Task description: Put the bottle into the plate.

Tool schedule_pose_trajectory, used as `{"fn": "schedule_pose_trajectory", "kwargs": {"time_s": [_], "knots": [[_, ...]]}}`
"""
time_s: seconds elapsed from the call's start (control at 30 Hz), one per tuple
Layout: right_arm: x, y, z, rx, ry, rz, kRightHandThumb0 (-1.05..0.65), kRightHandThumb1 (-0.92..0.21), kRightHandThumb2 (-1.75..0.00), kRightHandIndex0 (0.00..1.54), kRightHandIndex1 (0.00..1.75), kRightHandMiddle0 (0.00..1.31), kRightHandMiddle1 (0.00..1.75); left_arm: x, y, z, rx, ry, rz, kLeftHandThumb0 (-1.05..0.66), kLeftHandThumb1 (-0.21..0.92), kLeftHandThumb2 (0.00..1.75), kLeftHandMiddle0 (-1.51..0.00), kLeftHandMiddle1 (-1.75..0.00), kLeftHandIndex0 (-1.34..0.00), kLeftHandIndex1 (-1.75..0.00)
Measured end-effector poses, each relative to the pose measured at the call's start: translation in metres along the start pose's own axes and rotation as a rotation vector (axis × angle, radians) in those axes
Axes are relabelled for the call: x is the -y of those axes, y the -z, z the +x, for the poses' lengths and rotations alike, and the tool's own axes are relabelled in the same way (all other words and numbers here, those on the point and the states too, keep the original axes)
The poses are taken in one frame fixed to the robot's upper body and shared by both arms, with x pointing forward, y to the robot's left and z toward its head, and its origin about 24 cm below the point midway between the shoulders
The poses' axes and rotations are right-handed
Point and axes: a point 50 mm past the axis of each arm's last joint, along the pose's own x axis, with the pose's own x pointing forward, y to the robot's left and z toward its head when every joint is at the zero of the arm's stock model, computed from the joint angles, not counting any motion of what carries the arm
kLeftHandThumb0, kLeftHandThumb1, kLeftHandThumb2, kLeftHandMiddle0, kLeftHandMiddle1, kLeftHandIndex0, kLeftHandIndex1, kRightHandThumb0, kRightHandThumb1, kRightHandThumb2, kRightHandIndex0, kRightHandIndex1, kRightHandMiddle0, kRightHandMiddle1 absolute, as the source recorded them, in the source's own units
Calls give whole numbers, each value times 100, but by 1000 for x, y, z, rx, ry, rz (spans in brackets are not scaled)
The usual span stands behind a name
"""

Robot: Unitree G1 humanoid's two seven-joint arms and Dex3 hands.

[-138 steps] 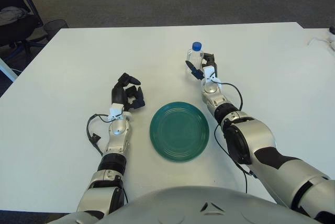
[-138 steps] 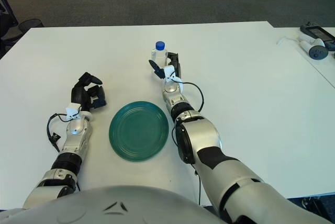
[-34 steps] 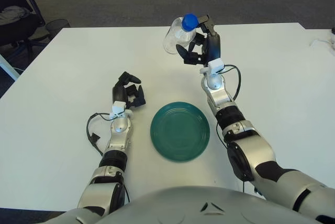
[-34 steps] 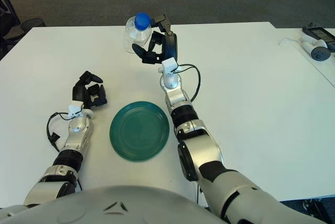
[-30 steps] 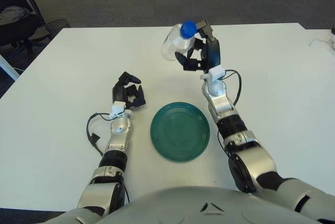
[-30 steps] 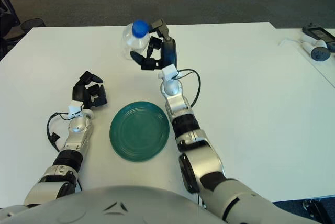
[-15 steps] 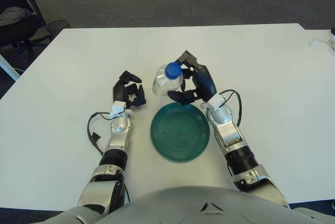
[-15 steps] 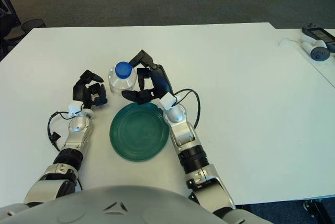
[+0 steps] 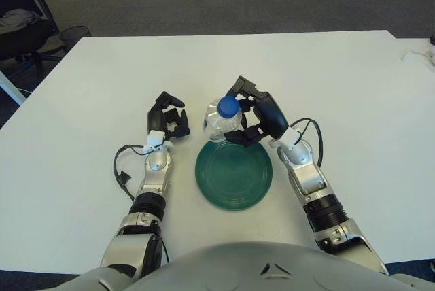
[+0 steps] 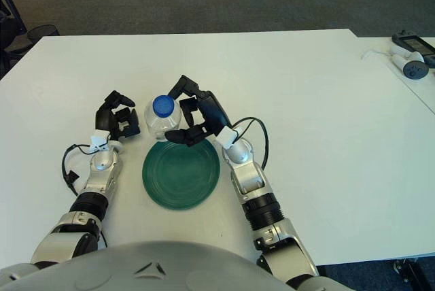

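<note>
Left eye view: right hand (image 9: 253, 115) has its fingers wrapped around the bottle (image 9: 221, 120), held over the plate's (image 9: 234, 172) far rim, roughly upright, blue cap toward the camera. Left hand (image 9: 166, 120), fingers curled and empty, shows left of the plate.

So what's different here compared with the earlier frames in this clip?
The right hand took hold of the clear plastic bottle with the blue cap at the far side of the white table, lifted it and carried it back toward the robot; it now holds it over the far rim of the round green plate. The plate stayed put, as did the left hand to its left.
</note>
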Motion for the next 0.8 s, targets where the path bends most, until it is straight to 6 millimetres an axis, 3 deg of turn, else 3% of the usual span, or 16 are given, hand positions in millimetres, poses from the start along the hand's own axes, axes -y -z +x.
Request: {"fn": "schedule_pose_trajectory", "kwargs": {"time_s": [0.53, 0.8], "knots": [[5, 5, -2, -27, 3, 46, -27, -42, -113, 119, 175, 96, 175, 0, 1, 2, -1, 18, -12, -50, 23, 142, -122, -175, -67, -175], [11, 5, -3, -40, 47, 14, -29, -42, -109, 114, 175, 93, 175, 0, 1, 2, 0, 16, -9, -50, 23, 142, -122, -175, -67, -175]]}}
